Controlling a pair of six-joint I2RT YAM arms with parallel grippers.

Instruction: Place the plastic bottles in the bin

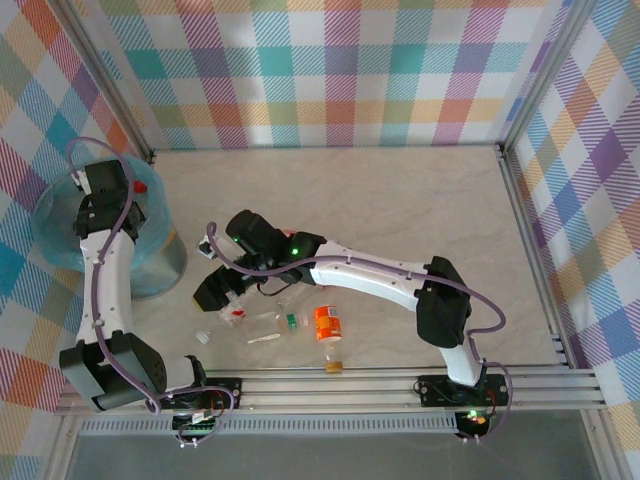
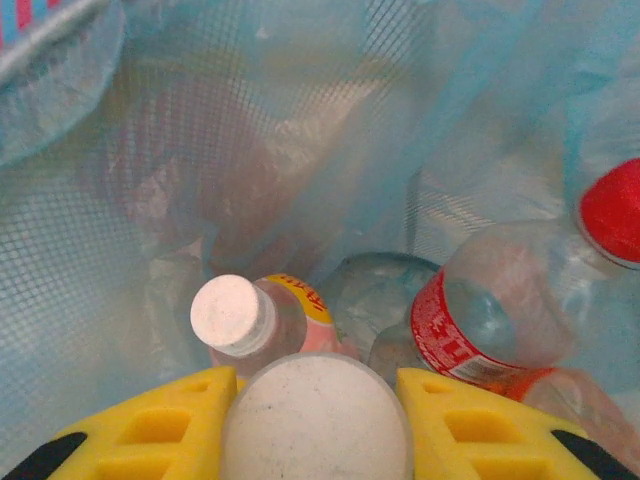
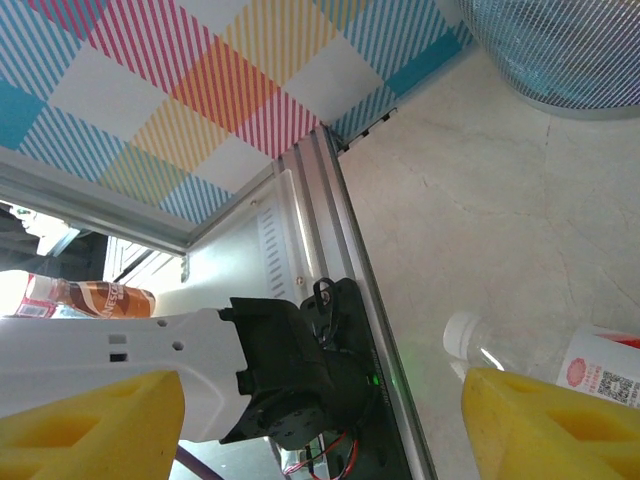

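Hanging over the bin, left gripper: yellow fingers closed narrowly on a pale round-ended bottle, above a white-capped bottle and a red-labelled bottle lying inside the teal liner. Right gripper: jaws wide with nothing between them, high over the table just beside a clear bottle; an orange bottle lies nearby.

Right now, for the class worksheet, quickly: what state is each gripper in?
Left gripper: fingers closed on a bottle with a whitish round end, above the bin.
Right gripper: fingers open, holding nothing.
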